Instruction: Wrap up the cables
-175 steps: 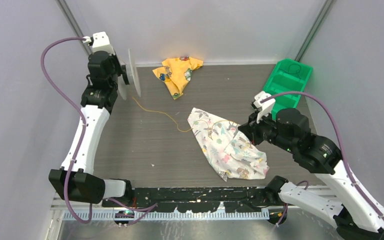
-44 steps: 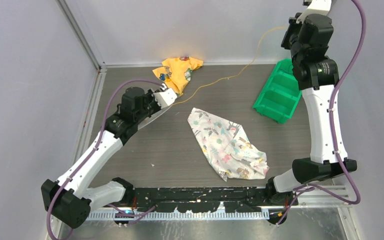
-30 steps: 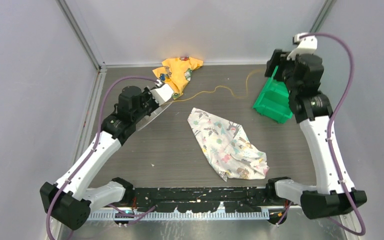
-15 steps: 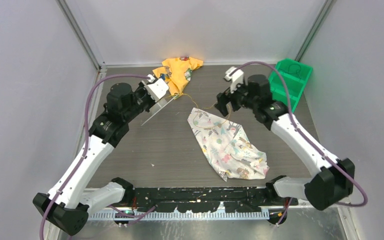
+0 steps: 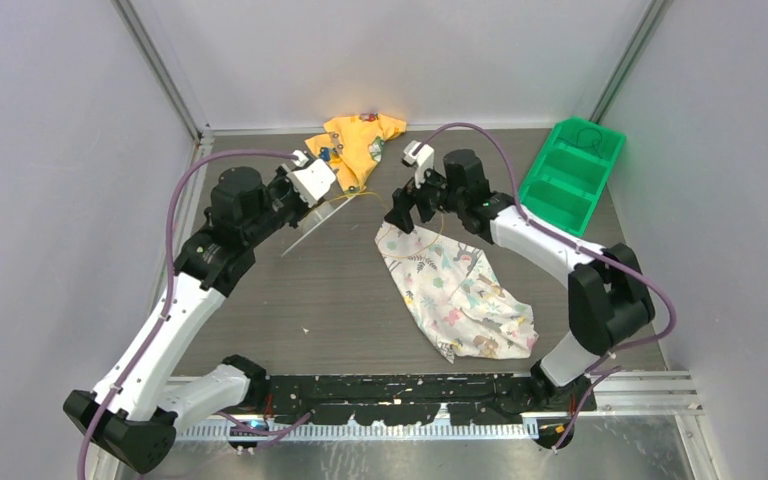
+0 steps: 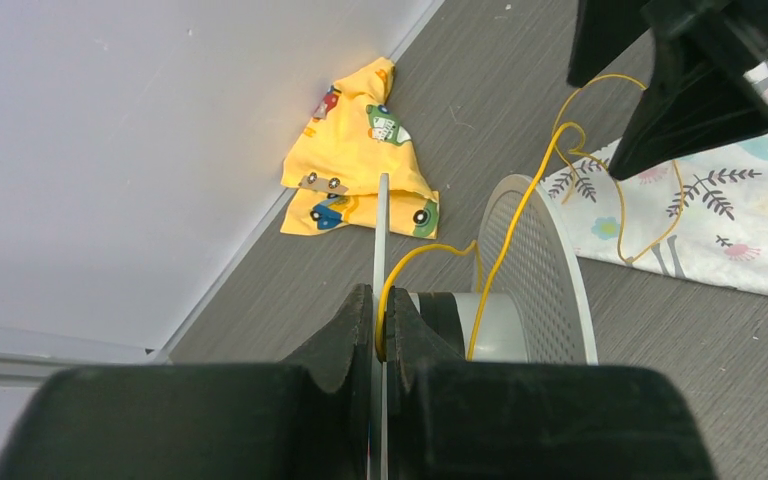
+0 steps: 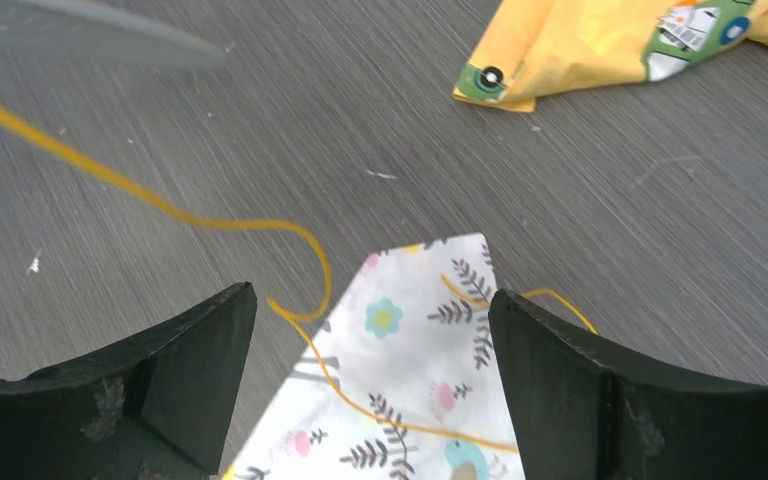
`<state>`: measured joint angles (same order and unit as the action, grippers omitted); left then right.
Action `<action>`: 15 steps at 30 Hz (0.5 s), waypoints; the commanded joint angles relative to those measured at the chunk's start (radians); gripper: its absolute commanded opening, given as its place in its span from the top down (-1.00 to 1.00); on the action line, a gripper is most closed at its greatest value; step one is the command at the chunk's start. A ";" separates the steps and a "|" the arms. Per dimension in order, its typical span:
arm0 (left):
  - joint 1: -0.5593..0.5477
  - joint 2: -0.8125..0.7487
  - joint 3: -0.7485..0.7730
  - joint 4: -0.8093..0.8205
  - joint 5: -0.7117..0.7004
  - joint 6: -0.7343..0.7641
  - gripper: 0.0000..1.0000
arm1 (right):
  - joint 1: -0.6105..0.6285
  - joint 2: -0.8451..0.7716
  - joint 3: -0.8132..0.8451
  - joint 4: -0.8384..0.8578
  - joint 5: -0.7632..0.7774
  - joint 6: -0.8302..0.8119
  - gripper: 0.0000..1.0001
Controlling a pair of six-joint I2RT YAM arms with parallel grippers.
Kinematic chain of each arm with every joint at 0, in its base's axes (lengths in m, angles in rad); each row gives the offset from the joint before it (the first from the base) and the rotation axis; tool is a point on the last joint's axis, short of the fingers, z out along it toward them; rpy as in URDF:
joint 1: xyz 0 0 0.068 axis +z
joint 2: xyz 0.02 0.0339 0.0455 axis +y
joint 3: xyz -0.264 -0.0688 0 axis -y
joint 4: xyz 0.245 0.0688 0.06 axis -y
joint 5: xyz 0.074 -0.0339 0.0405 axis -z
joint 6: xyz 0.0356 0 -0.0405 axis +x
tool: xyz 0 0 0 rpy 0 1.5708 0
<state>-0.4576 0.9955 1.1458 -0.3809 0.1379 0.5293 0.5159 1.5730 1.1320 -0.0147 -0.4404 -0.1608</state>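
the thin yellow cable (image 7: 230, 224) runs from the spool (image 6: 535, 270) over the counter (image 5: 290, 290) to the top corner of the floral cloth (image 5: 455, 290). there it lies in loose loops right under the right tool (image 7: 370, 295), which hangs well above it, released, fingers wide apart and holding nothing. the left tool (image 6: 380, 330) is clenched on the spool's thin near rim. the cable comes out at its fingertips and arcs toward the hub; whether it is pinched there too cannot be told. that rim shows only edge-on, and the left tool's fingers cover part of the hub. the right wrist view's upper left corner is blurred.
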 commanded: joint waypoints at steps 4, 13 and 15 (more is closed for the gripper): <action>0.004 -0.053 0.061 0.059 0.021 -0.018 0.99 | 0.033 0.113 0.078 0.231 -0.043 0.155 -0.60; 0.004 -0.070 0.066 0.048 0.004 -0.041 0.99 | 0.033 0.173 0.062 0.334 -0.022 0.281 0.30; 0.004 -0.077 0.057 0.067 -0.005 -0.053 1.00 | 0.034 0.170 0.053 0.355 -0.011 0.308 0.73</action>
<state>-0.4576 0.9596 1.1572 -0.4019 0.1425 0.4992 0.5480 1.7626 1.1690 0.2237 -0.4686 0.0723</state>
